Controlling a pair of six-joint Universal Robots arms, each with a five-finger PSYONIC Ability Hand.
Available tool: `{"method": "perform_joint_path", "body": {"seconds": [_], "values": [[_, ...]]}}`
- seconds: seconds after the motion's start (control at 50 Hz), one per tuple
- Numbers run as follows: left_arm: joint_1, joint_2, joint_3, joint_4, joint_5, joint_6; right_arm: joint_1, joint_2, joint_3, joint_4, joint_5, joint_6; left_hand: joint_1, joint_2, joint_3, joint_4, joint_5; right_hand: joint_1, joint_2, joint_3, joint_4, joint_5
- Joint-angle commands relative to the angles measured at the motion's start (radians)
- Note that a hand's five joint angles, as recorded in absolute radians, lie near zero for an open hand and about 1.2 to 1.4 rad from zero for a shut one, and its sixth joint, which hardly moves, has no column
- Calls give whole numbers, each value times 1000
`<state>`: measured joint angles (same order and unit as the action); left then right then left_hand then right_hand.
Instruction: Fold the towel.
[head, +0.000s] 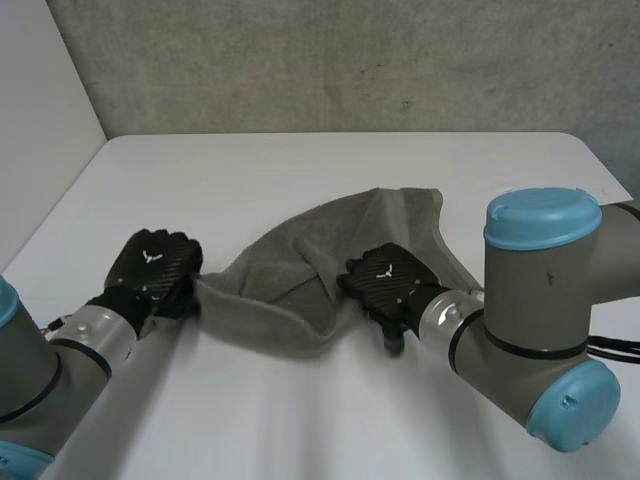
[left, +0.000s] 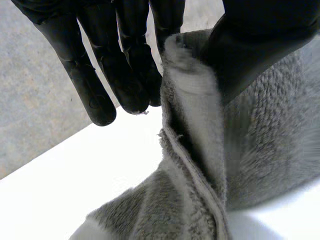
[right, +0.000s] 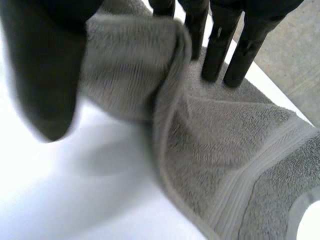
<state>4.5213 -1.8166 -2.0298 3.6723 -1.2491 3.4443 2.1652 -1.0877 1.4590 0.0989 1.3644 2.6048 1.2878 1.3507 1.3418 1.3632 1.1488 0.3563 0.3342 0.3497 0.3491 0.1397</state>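
A grey towel (head: 330, 245) lies bunched in the middle of the white table (head: 300, 170). Part of it is lifted into a hanging band between my two hands. My left hand (head: 152, 265) is at the towel's left corner. In the left wrist view, a folded edge of the towel (left: 192, 100) is pinched between its thumb (left: 260, 45) and straight fingers (left: 100, 70). My right hand (head: 388, 275) hovers over the towel's near right part. In the right wrist view, its fingers (right: 215, 50) are straight and its thumb (right: 45, 75) is spread away. A fold of the towel (right: 165, 65) rises between them.
A concrete wall (head: 350, 60) runs behind the table's far edge. A pale panel (head: 40, 110) stands along the left side. My right arm's large joint (head: 545, 300) covers the table's right near part.
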Motion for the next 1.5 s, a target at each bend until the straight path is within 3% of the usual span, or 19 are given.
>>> {"method": "perform_joint_path", "body": {"seconds": [0.02, 0.22, 0.6, 1.04, 1.5], "values": [[78, -3, 14, -6, -7, 139, -28, -20, 41, -16, 12, 12, 108, 46, 54, 33, 73, -182, -160, -175, -175, -140], [79, 3, 2, -8, -6, 138, -157, -61, 152, -203, 28, 52, 108, 46, 54, 33, 73, -182, -160, -175, -175, -140], [111, 72, 10, -69, -6, 134, -237, 101, 57, -222, 24, 232, 108, 46, 54, 33, 73, -182, -160, -175, -175, -140], [216, 71, 25, -58, -7, 134, -308, 172, 6, -246, 12, 150, 108, 46, 54, 33, 73, -89, -67, -83, -82, -47], [213, 60, 17, -58, -6, 134, -311, 253, -57, -311, 15, 140, 108, 46, 54, 33, 73, 25, 47, 32, 32, 67]]}}
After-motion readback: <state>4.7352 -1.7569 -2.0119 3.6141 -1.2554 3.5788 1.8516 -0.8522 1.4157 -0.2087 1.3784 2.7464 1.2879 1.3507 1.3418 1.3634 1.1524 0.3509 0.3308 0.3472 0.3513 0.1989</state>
